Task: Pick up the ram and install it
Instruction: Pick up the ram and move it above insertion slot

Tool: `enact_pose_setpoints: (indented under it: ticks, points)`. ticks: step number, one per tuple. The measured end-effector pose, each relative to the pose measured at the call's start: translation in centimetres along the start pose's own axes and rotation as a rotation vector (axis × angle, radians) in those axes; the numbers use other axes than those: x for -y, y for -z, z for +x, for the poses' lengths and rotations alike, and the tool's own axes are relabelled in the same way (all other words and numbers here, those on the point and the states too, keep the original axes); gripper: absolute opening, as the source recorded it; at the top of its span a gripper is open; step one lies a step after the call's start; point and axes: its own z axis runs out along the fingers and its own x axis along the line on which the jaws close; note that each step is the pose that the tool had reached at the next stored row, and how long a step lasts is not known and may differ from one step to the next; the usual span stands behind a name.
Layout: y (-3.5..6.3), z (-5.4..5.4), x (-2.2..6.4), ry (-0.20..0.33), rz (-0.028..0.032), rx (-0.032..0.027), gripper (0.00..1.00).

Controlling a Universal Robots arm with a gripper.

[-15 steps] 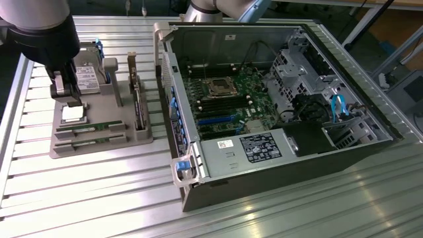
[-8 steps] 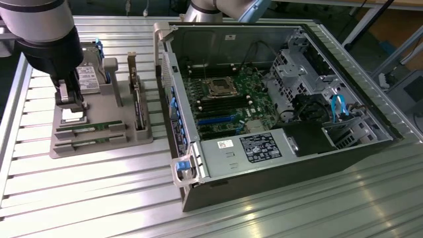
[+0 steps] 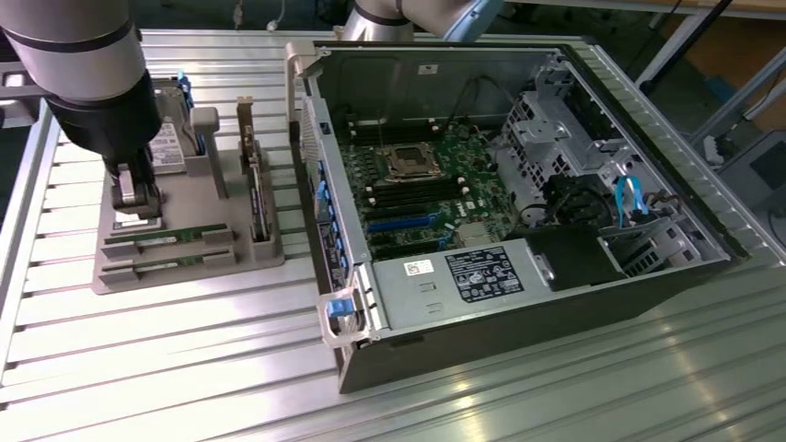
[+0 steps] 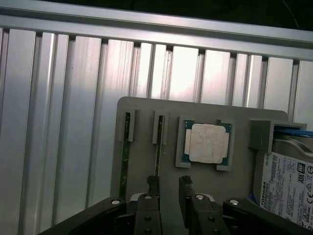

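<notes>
Two green ram sticks stand on edge in slots of a grey parts holder (image 3: 184, 272): one ram (image 3: 164, 240) lies just under the arm, the other ram (image 3: 154, 268) beside it. In the wrist view they are the thin strips ram (image 4: 157, 152) and ram (image 4: 125, 156). My gripper (image 3: 132, 210) hangs low over the holder's left part in the exterior view. Its dark fingers (image 4: 153, 188) stand open with nothing between them. One finger sits over the end of the nearer stick, and the gripper (image 4: 168, 190) is centred slightly to one side of it.
On the holder (image 4: 146, 110) also sit a square silver processor (image 4: 207, 143), a hard drive (image 4: 288, 183) and an upright card (image 3: 256, 198). The open computer case (image 3: 516, 304) with its motherboard (image 3: 411, 189) lies at the exterior view's right on the ribbed aluminium table (image 3: 184, 368).
</notes>
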Motion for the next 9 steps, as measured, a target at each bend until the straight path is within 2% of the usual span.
enact_pose_setpoints:
  ticks: [5,9]
  points:
    - [-1.1,0.0,0.0,0.0,0.0,0.0,0.3]
    - [-1.55,0.0,-0.05,0.0,0.0,0.0,0.3]
